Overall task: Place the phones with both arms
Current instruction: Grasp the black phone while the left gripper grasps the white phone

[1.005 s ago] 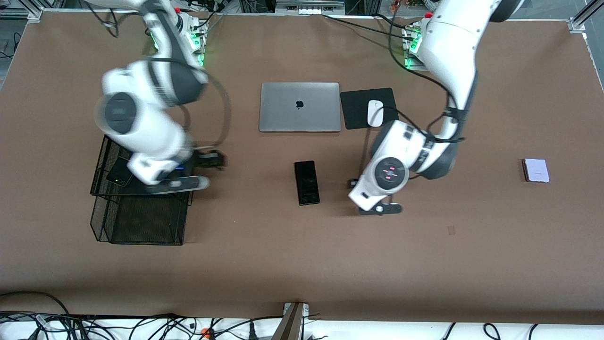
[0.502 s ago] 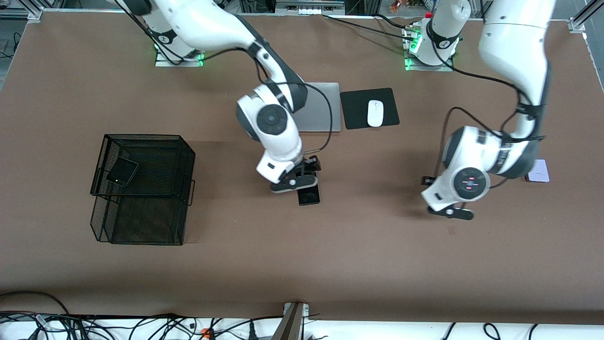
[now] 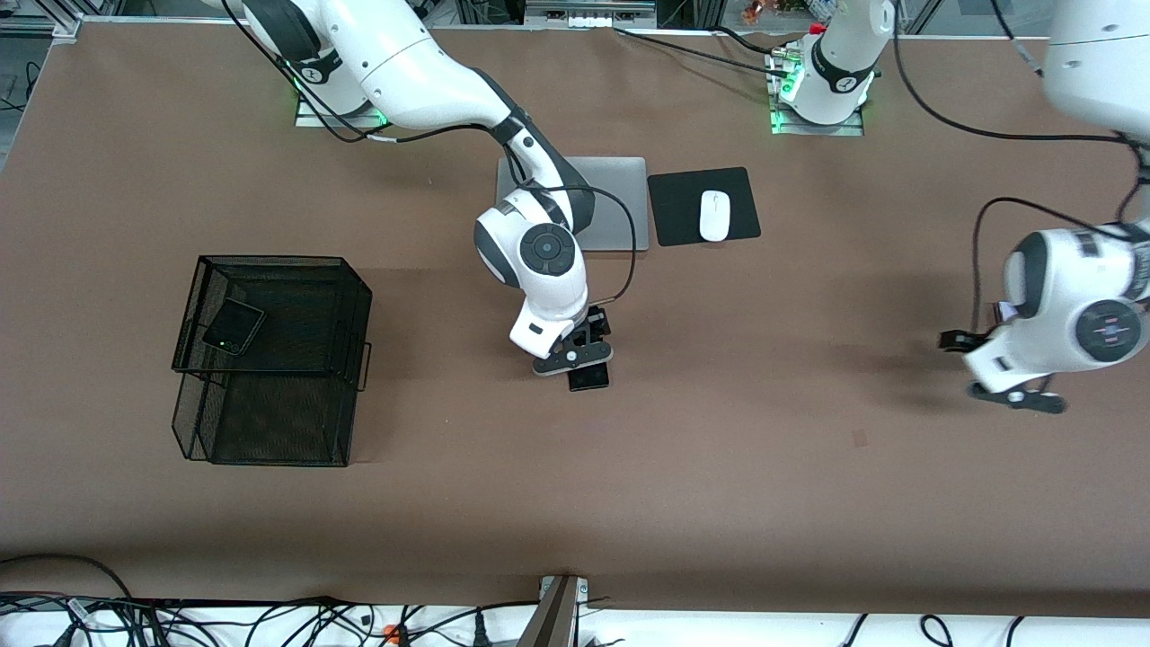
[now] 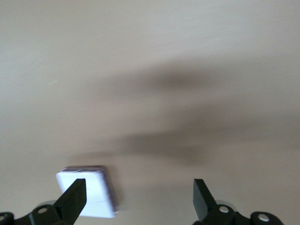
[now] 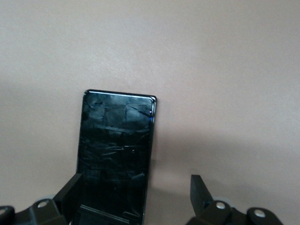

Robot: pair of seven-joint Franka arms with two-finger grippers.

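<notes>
The long slim black phone lies on the table nearer the camera than the laptop; my right gripper hangs open over it and hides most of it. In the right wrist view the phone runs under one finger, with the right gripper open. My left gripper is open above the table by the lavender-white phone, mostly hidden by the arm. In the left wrist view that phone sits beside one finger of the open left gripper. The small black phone lies in the mesh tray.
A black two-tier mesh tray stands toward the right arm's end. A silver laptop, part hidden by the right arm, and a white mouse on a black pad lie near the bases.
My left arm has swung toward its own end of the table, reaching the lavender phone. My right arm came from the mesh tray to the long black phone and settled over it.
</notes>
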